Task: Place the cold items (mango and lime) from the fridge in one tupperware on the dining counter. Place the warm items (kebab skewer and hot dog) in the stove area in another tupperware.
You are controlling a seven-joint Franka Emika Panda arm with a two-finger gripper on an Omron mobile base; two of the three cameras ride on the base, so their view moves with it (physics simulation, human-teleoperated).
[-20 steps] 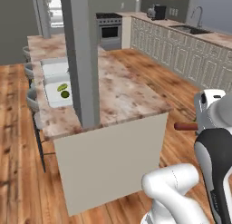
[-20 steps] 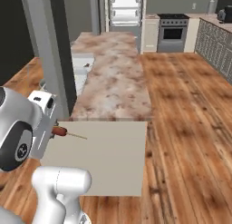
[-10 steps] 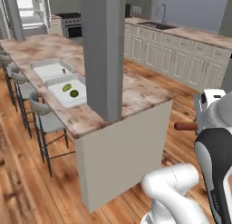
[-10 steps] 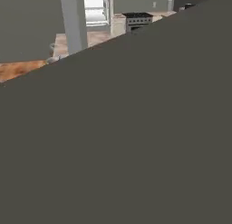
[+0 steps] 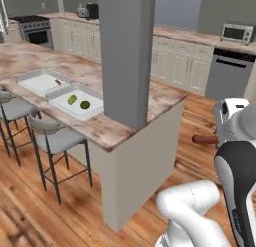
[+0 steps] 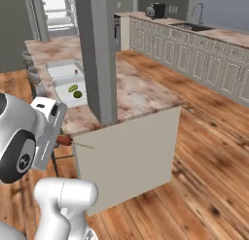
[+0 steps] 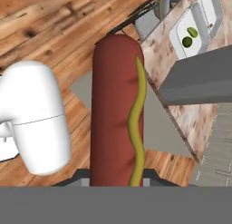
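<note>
Two tupperware trays (image 5: 75,102) lie on the dining counter (image 5: 165,98) beside the grey pillar (image 5: 125,56); mango (image 5: 72,99) and lime (image 5: 85,105) fill one. Off the counter's end, the gripper (image 7: 117,184) clamps the hot dog (image 7: 117,114) lengthwise, probably for the other tray.

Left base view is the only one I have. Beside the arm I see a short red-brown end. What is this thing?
Observer: It is a hot dog. The hand view shows a yellow mustard line running along it.
Operator: Is the hand closed on it?
Observer: Yes. In the hand view the hand is shut on the middle of the hot dog.
Operator: Can you see the fridge?
Observer: Yes. In the right base view the fridge stands beyond the far end of the dining counter. Its white shelves show, so the door seems open.
</note>
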